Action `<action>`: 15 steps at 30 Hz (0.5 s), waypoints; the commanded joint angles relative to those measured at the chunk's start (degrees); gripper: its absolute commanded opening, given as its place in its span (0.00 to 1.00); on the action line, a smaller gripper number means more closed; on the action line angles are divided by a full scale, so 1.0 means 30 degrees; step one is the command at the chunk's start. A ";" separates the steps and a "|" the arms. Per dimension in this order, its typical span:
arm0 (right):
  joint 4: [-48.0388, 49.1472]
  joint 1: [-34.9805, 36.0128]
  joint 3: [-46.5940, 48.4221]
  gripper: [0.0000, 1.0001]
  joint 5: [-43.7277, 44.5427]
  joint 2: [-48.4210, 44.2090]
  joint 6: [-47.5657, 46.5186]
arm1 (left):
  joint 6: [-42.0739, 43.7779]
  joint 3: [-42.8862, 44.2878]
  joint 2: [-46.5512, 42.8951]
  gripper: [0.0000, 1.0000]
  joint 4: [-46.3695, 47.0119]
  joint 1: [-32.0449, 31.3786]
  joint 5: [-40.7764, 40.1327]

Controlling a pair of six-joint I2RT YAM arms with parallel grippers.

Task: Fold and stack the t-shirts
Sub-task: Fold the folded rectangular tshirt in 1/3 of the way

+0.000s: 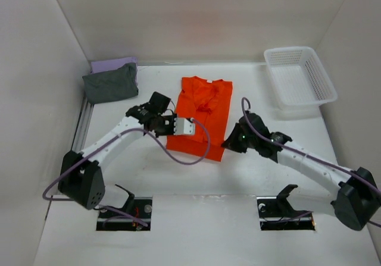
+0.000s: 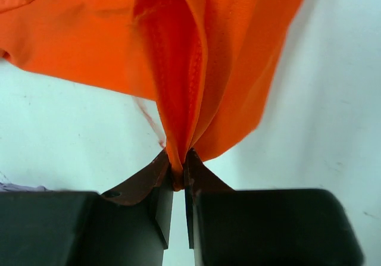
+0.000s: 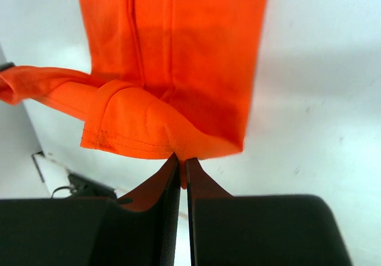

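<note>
Left gripper and right gripper each pinch an edge of the orange t-shirt, a creased, narrow folded strip mid-worktop. The dark grey t-shirt lies folded on the lavender t-shirt at the far left corner.

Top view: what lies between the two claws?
The near end of the orange t-shirt, which left claw and right claw pinch, with a purple cable looped over it, in the top view.

Near table open — basket, grey shirt block far corners.
</note>
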 commanded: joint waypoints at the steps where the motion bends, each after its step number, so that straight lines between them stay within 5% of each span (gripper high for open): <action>1: -0.0262 -0.1563 0.1945 0.11 -0.1614 0.1810 -0.3551 | -0.0858 0.2075 0.1601 0.08 0.0104 0.0951 0.1500; 15: 0.0676 -0.4584 0.6753 0.10 -0.3198 0.8610 -0.6017 | -0.1444 0.5475 0.7052 0.11 0.3356 0.2623 0.1501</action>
